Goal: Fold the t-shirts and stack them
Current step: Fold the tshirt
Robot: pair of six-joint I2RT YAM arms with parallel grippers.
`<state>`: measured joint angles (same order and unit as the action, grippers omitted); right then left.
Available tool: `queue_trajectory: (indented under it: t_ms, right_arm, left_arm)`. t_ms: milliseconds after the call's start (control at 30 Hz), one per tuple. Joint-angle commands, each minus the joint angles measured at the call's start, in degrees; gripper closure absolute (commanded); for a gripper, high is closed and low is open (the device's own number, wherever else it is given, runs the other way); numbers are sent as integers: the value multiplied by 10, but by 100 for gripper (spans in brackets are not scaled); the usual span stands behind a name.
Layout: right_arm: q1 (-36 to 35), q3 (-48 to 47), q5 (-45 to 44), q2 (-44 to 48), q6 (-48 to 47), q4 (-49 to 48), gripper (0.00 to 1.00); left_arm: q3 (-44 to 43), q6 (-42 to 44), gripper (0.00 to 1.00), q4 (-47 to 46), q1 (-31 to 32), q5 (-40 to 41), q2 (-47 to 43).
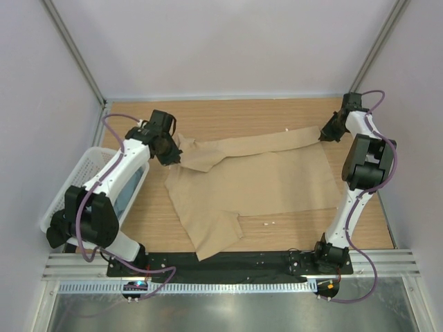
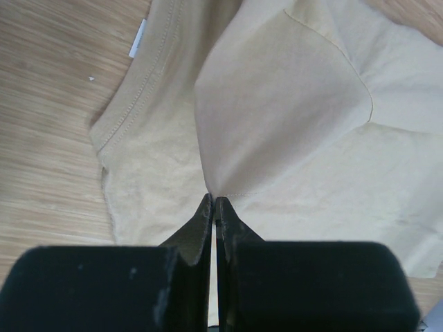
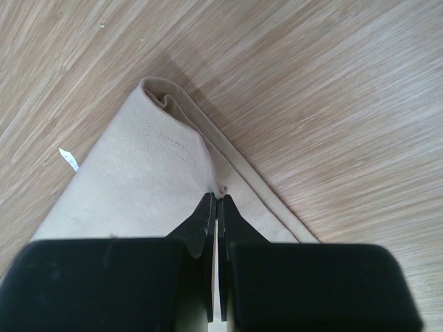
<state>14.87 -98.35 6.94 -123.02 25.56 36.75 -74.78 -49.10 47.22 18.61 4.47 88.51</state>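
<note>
A tan-beige t-shirt [image 1: 256,183] lies spread across the middle of the wooden table. Its far edge is pulled into a taut folded band between my two grippers. My left gripper [image 1: 170,151] is shut on the cloth near the collar; in the left wrist view the tips [image 2: 214,200] pinch a peak of fabric [image 2: 277,104], with the collar and its white label [image 2: 138,39] to the left. My right gripper [image 1: 327,133] is shut on the far right corner; the right wrist view shows its tips [image 3: 217,198] clamped on the hemmed edge [image 3: 159,159]. Grey-blue cloth [image 1: 130,188] shows inside the basket.
A white mesh basket [image 1: 77,181] stands at the table's left edge beside the left arm. Small white specks [image 1: 270,223] lie on the wood near the shirt's near edge. Grey walls close in on both sides and at the back.
</note>
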Motion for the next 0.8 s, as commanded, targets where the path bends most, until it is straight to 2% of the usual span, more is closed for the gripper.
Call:
queue_trajectory:
  t_ms: [0, 100, 133, 167, 200, 233, 267, 300, 333, 367, 467, 500, 567, 600, 633, 700, 767]
  right_arm:
    - [4, -9, -15, 37, -9, 12, 98]
    - [4, 7, -23, 39, -5, 17, 89]
    - [4, 7, -26, 40, -4, 19, 86]
    - [4, 6, -30, 44, -4, 24, 74]
    - [4, 3, -32, 46, -4, 22, 67]
    - [4, -1, -36, 49, -6, 18, 61]
    - [4, -6, -40, 52, -7, 8, 47]
    - [4, -18, -40, 52, -9, -2, 43]
    - [4, -23, -38, 50, -12, -11, 35]
    - [4, -29, -26, 46, -15, -39, 32]
    - [4, -51, 3, 16, -19, -89, 31]
    - [4, -58, 25, 3, -17, -99, 31]
    - [3, -83, 41, -30, -11, -122, 31]
    - [3, -101, 51, -40, -10, -126, 31]
    - [3, -111, 56, -59, -8, -129, 31]
    - [3, -137, 69, -74, -10, -138, 31]
    - [3, -156, 74, -96, -21, -135, 30]
  left_arm:
    - [22, -17, 100, -5, -3, -22, -24]
    - [68, -14, 99, -23, -2, -40, -35]
    - [81, -7, 88, -24, -2, -39, -38]
    - [83, 3, 75, -17, 1, -32, -49]
    - [83, 9, 54, -13, 1, -24, -55]
    - [78, 15, 46, -13, 2, -18, -62]
    - [74, 26, 35, -20, 1, 0, -79]
    - [62, 35, 31, -33, 1, 10, -83]
    - [51, 43, 29, -46, -1, 17, -84]
    - [38, 53, 26, -73, -8, 24, -81]
    - [-48, 89, 25, -106, -28, 6, -11]
    - [-106, 99, 33, -108, -42, -22, 56]
    - [-175, 124, 41, -87, -59, -41, 129]
    - [-250, 131, 41, -72, -64, -60, 163]
    - [-286, 138, 41, -38, -67, -66, 230]
    - [-381, 137, 39, -6, -77, -67, 284]
    - [-423, 134, 39, 27, -82, -58, 342]
